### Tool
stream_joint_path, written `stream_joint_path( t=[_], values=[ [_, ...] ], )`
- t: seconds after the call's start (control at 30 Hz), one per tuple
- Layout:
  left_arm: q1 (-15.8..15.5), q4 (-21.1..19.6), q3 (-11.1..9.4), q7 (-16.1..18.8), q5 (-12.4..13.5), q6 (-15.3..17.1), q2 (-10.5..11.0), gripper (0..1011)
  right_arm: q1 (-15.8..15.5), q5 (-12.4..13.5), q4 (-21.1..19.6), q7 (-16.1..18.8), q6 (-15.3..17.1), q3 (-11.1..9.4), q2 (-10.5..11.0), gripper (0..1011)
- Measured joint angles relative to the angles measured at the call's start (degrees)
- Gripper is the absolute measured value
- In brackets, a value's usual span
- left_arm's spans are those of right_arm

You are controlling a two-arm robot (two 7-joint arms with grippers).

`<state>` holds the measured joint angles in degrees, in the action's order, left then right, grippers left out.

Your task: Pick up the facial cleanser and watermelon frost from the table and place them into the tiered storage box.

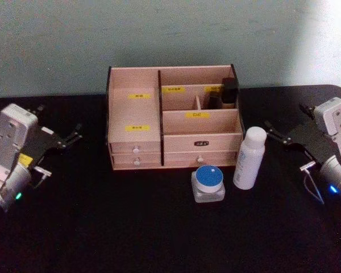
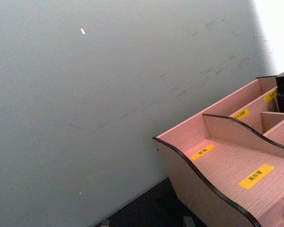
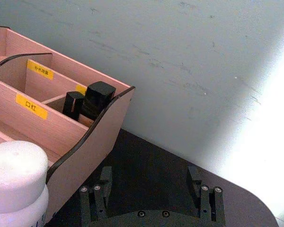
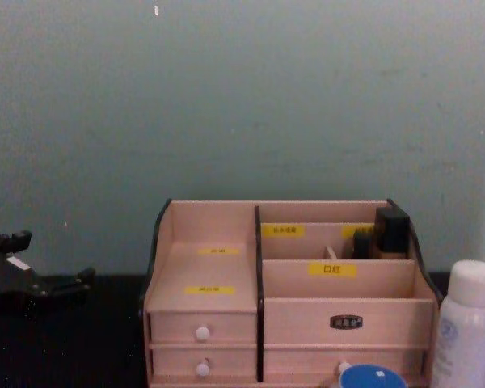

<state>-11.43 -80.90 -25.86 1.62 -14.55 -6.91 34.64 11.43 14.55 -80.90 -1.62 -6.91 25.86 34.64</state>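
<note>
The tiered storage box [image 1: 182, 142] stands at the back middle of the black table, seen head-on in the chest view [image 4: 299, 323]. The facial cleanser [image 1: 249, 157] is upright just in front of the box's right end; its white cap [image 3: 14, 175] looms close in the right wrist view. The watermelon frost [image 1: 208, 183], a blue-lidded jar, sits left of the bottle and nearer to me. My left gripper [image 1: 74, 135] hovers open, left of the box. Right of the bottle, my right gripper [image 1: 273, 132] is open, its fingers [image 3: 104, 187] holding nothing.
Dark lipstick-like items [image 1: 227, 94] stand in the box's back right compartment. A pale green wall rises behind the table. The table's right back corner is rounded. Bare black tabletop lies in front of the jar and to both sides.
</note>
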Motion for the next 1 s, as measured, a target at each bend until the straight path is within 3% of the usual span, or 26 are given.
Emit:
stream_joint_path(
  t=[0.23, 0.53, 0.77, 1.0],
  values=[
    [0.0, 0.0, 0.0, 0.0, 0.0, 0.0, 0.0, 1001, 0.0, 0.0, 0.0, 0.0, 0.0, -0.1, 0.0, 1003],
    [0.0, 0.0, 0.0, 0.0, 0.0, 0.0, 0.0, 1001, -1.4, -0.4, -1.4, 0.9, 0.2, -2.3, -0.2, 1002],
    [0.0, 0.0, 0.0, 0.0, 0.0, 0.0, 0.0, 1001, -3.3, 1.4, -3.4, 2.3, 0.9, -4.3, -0.2, 1002],
    [0.0, 0.0, 0.0, 0.0, 0.0, 0.0, 0.0, 1001, -6.2, 4.2, -7.3, 3.7, 4.0, -7.1, 0.6, 1002]
  ],
)
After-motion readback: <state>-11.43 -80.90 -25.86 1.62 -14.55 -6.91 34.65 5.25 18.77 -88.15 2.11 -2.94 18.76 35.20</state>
